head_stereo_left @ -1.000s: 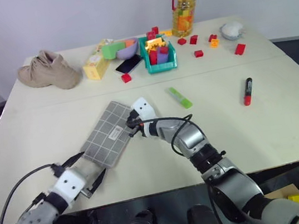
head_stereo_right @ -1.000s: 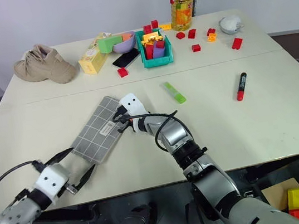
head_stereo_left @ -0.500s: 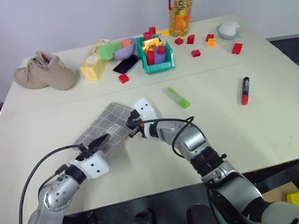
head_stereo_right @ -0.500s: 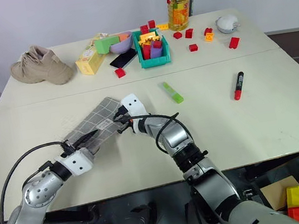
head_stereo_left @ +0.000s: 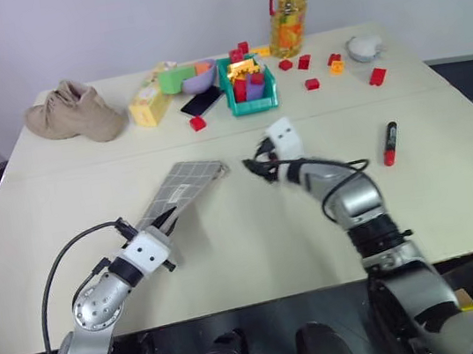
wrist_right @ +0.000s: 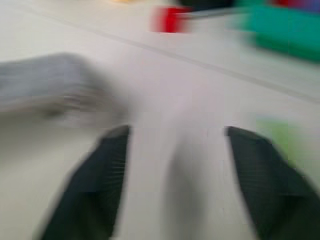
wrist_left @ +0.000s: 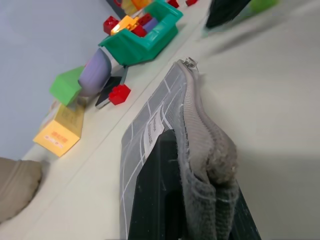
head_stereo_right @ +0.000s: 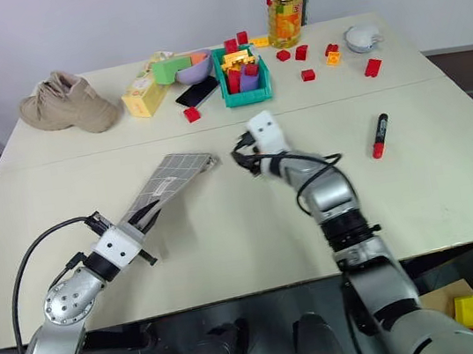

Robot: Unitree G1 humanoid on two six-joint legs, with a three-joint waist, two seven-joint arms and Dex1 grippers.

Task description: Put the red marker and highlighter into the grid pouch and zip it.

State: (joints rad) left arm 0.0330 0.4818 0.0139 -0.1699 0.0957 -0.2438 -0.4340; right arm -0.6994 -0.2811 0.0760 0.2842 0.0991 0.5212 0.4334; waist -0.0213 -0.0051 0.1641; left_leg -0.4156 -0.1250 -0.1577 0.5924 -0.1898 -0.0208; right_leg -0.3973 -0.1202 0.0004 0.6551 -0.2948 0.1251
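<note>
Highlighter (wrist_right: 280,137) lies just off my right gripper (head_stereo_right: 245,156), whose jaws stand apart and empty. Red marker (head_stereo_right: 379,135) sits farther right, long axis running away from me. My left gripper (head_stereo_right: 140,219) is clamped on the grid pouch (head_stereo_right: 166,179), its near edge lifted.

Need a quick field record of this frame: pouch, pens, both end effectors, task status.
grid pouch: near end lifted off the table, far end with the zipper pull resting on it
left end effector: shut on the grid pouch's near end
right end effector: open, holding nothing, beside the pouch's far end
highlighter: on the table near the right end effector, outside the pouch
red marker: lying on the table to the robot's right, untouched
task status: neither pen in the pouch yet
</note>
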